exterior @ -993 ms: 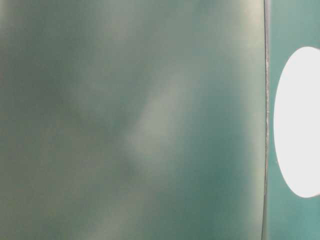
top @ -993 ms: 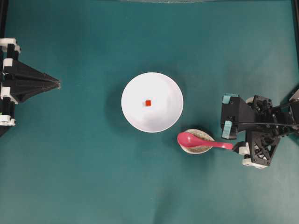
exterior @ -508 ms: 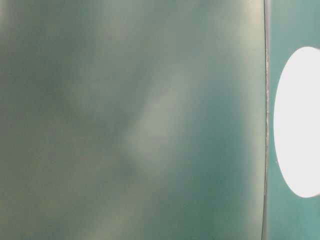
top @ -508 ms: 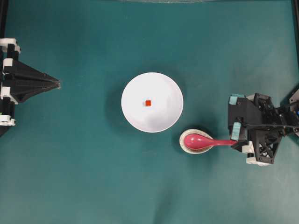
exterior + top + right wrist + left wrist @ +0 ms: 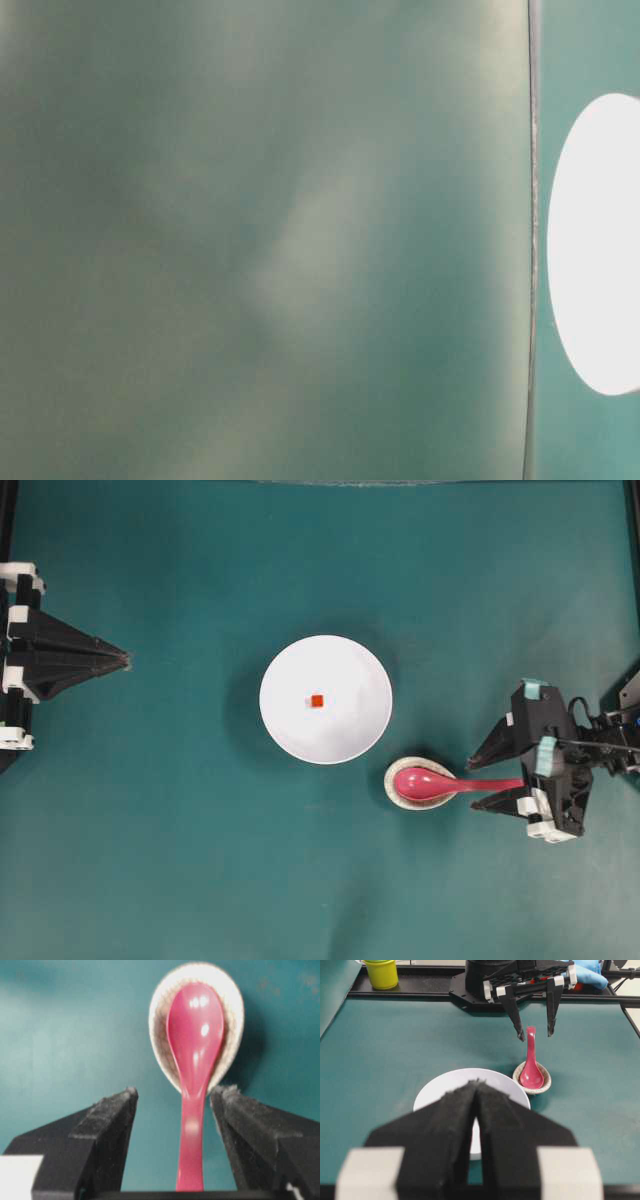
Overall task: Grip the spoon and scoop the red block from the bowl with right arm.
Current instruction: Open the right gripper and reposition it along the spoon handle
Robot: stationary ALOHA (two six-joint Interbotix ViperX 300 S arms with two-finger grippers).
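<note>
Right gripper [image 5: 172, 1097] is standing wide open astride the spoon [image 5: 194, 1055] handle, gripping nothing | risk: closing off-centre is likely tipping it off the rest [image 5: 232, 1020], glossy handle slipping.

**Right gripper spread wide, left gripper closed**

The right gripper [image 5: 478, 784] sits at the right side of the overhead view, pointing left, its two black fingers [image 5: 107, 1125] spread wide apart. The right arm [image 5: 600, 745] reaches in from the right edge. The left gripper [image 5: 122, 660] rests at the left edge, pointing right, its fingers pressed together into a wedge.
</note>
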